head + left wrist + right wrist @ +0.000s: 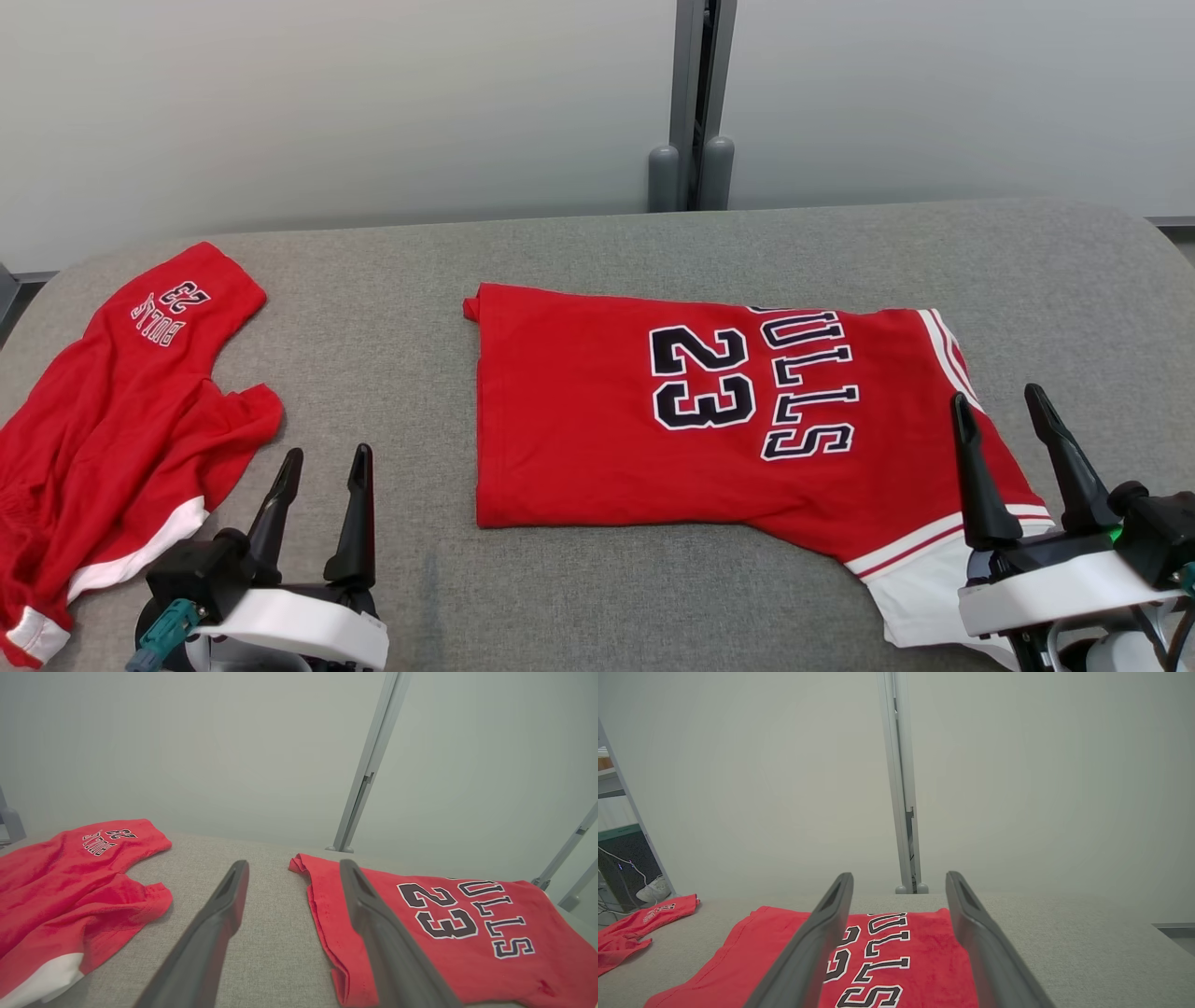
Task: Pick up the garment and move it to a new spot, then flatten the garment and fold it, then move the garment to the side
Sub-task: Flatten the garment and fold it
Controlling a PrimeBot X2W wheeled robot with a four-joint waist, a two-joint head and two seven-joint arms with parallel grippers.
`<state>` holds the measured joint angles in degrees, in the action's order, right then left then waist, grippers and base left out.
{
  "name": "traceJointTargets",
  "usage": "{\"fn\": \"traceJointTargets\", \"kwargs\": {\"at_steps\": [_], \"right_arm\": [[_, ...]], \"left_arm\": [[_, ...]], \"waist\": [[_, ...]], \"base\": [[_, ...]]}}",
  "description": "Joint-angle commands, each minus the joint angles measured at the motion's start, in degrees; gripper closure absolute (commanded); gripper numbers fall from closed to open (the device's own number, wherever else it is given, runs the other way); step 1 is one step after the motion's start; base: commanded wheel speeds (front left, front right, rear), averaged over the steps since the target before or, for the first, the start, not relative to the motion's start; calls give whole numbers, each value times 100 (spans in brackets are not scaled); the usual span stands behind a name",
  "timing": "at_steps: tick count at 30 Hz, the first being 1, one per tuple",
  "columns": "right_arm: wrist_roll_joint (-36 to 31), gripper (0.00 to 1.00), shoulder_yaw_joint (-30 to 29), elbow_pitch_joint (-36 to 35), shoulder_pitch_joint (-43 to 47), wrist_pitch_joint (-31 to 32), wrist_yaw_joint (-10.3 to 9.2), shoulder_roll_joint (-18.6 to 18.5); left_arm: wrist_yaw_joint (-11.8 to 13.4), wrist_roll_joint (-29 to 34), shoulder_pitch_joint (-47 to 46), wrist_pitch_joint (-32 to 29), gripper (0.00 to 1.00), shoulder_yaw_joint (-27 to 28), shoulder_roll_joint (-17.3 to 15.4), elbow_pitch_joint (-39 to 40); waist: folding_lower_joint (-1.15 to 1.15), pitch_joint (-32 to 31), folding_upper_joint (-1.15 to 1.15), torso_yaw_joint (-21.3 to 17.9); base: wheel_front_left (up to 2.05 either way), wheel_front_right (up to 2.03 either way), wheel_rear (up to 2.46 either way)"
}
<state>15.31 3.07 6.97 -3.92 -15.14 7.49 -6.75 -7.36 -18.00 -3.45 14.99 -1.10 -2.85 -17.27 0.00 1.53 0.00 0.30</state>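
Matt red knit garment (597, 420) on coarse grey woven table (392, 308)

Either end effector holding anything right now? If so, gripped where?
Nothing held. Left end effector and right end effector are both open; the folded jersey lies free.

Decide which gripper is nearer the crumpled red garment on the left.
Left. The left gripper is just beside the crumpled garment; the right gripper is far across, over the flat jersey.

Grey fabric-covered bench (597, 252), rounded at far corners; behind its far edge, pale wall panels (327, 103) joined by grey post (695, 93).
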Motion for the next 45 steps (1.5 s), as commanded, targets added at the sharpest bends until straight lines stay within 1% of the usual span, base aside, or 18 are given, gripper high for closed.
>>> {"fn": "traceJointTargets", "kwargs": {"at_steps": [1,5,9,14,17,20,25,29,32,38,44,45], "right_arm": [[-36,0,9,18,48,-9,2,-2],[-32,0,29,46,22,-9,2,-11],[-38,0,52,79,0,-10,2,-34],[-43,0,99,116,-53,-10,2,-51],[-44,0,121,121,-107,-10,2,-45],[-48,0,118,116,-136,-10,2,-35],[-69,0,111,104,-151,-10,2,-25],[-69,0,108,105,-200,-9,2,-14],[-76,0,119,97,-242,-9,2,6],[-90,0,103,129,-260,-10,2,29],[-112,0,115,147,-263,-9,2,42],[-117,0,118,153,-263,-9,2,41]], "left_arm": [[-22,0,-59,17,0,8,-18,3],[-22,-52,-52,16,0,-72,-16,-96],[-23,-324,-109,-97,0,-400,-24,-353],[-23,-620,-312,-643,0,-954,-163,-679],[-23,-767,-438,-1007,0,-1182,-249,-902],[-23,-949,-569,-1588,0,-1427,-334,-1194],[-22,-1153,-829,-2254,0,-1651,-537,-1449],[-23,-1300,-1082,-2501,0,-1753,-653,-1598],[-22,-1340,-1257,-2550,0,-1800,-802,-1762],[-17,-1653,-1418,-2599,0,-2101,-873,-1938],[-17,-1840,-1518,-2515,0,-2337,-963,-1988],[-17,-1862,-1538,-2544,34,-2372,-989,-2019]], "waist": [[0,2,0,-8],[0,4,0,-28],[0,0,0,-45],[0,29,0,-79],[0,60,0,-144],[0,90,0,-236],[0,174,0,-384],[0,257,0,-503],[0,319,0,-602],[0,406,0,-766],[0,426,0,-823],[0,423,0,-828]], "base": [[0,0,0],[0,0,0],[0,0,0],[0,0,0],[0,0,0],[0,0,0],[0,0,0],[0,0,0],[0,0,0],[0,0,0],[0,0,0],[0,0,0]]}}
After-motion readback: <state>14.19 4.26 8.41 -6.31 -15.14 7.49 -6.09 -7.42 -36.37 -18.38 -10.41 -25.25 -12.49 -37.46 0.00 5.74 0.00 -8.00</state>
